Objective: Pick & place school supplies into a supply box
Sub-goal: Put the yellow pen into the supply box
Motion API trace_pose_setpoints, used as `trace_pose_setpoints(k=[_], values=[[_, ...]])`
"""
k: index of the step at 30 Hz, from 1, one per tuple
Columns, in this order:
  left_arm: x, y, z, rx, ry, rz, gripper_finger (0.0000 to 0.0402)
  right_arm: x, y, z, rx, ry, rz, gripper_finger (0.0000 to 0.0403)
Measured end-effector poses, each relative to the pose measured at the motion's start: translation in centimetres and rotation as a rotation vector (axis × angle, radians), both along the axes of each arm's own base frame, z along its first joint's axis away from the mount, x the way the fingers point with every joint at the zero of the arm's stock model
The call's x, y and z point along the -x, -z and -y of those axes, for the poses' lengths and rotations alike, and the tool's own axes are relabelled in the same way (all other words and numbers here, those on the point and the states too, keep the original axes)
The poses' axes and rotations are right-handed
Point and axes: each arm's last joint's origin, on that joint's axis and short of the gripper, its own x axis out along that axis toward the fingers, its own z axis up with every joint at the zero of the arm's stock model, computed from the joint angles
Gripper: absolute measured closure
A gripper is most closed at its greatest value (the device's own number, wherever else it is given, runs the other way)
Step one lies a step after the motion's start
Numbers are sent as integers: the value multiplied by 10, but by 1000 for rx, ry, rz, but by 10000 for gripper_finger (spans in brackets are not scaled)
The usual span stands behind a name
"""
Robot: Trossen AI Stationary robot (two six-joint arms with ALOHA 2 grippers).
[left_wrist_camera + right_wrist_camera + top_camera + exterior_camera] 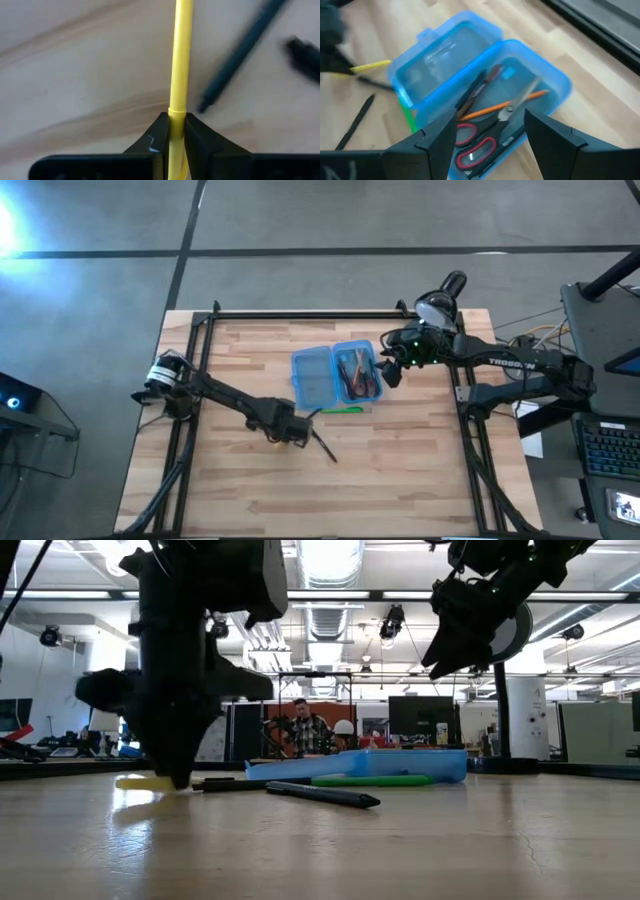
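The supply box (338,373) lies open in the middle of the table, both blue halves up. In the right wrist view it (485,75) holds red-handled scissors (480,142), an orange pencil (505,106) and dark pens. My right gripper (491,120) hovers open above the box's right half. My left gripper (175,125) is down at the table, near-left of the box, shut on a yellow pen (181,55). A black pen (325,445) and a green pen (340,410) lie flat on the wood beside the box. My left gripper pinches the yellow pen's shaft (177,112) between its two fingertips (159,131), coming down almost straight from above. The pen runs on past the fingers, across the way they point. In the low view its end (140,782) shows at table height beside the fingertips.
The black pen (240,55) lies close to the right of the held pen, with another dark thing (305,52) beyond it. A black desk lamp (445,295) stands at the far right corner. Bare wood spreads along the near edge (330,500).
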Motion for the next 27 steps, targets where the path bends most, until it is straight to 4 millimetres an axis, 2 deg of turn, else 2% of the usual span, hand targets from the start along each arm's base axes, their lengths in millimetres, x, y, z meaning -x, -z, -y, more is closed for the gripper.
trace_pose_setpoints(k=[6, 10, 12, 15, 20, 23, 27], values=[[9, -55, -5, -27, -257, 212, 382, 3, -1, 5, -40, 151, 25, 184], [1, -92, -14, -137, -410, 470, 384, 6, -3, 8, -65, 192, 48, 184], [-10, -103, -25, -170, -450, 572, 385, 7, -5, 9, -66, 203, 59, 184], [-37, -100, -47, -193, -449, 689, 385, 10, -11, 10, -54, 214, 106, 184], [-86, -84, -96, -176, -403, 825, 385, 18, -23, 9, -25, 216, 172, 184], [-107, -70, -119, -149, -361, 770, 387, 24, -24, 7, -22, 210, 147, 184], [-131, -59, -135, -116, -335, 687, 390, 30, -21, 4, -26, 199, 87, 184]])
